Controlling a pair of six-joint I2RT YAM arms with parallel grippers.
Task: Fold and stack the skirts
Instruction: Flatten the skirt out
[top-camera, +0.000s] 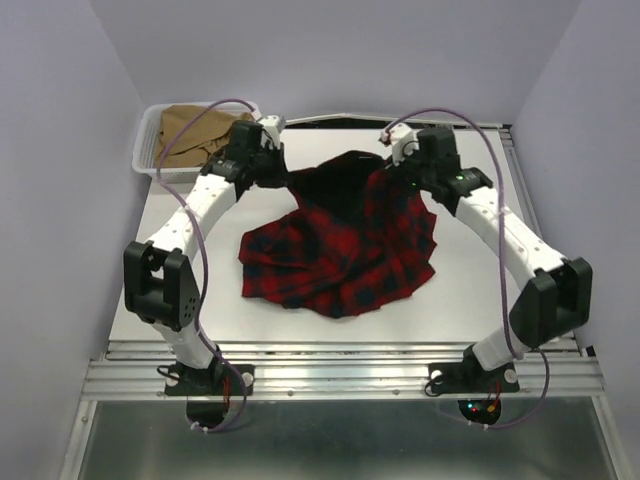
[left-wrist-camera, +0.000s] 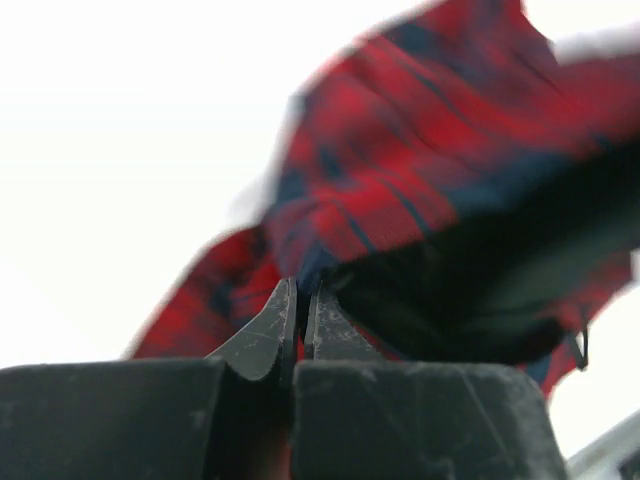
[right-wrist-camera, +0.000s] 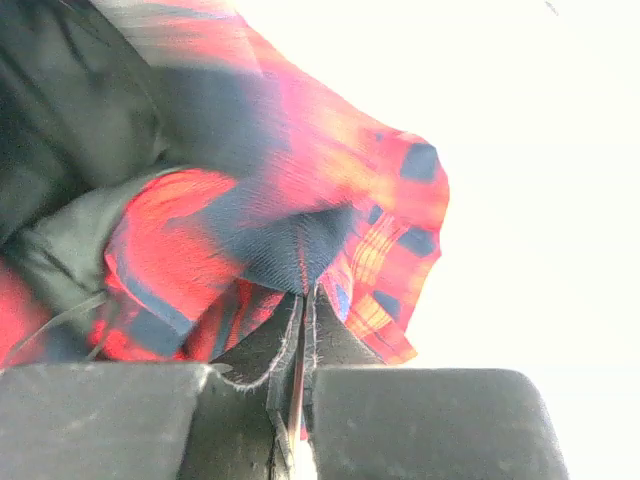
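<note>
Two pinches: left end effector (left-wrist-camera: 300, 298) and right end effector (right-wrist-camera: 302, 305) each clamp the plaid skirt (top-camera: 345, 255); we judge it light, floppy (pleats slump), best held at waistband corners.

I see the table (top-camera: 200, 320) with the spread skirt (top-camera: 340, 250) lying at its centre. At ten o'clock, in the far corner, sits the basket (top-camera: 143, 155), with the second skirt (top-camera: 190, 130) inside it. My left gripper (top-camera: 280, 178) pinches the spread skirt's far edge at eleven o'clock, and my right gripper (top-camera: 398, 168) pinches it at one o'clock.
</note>
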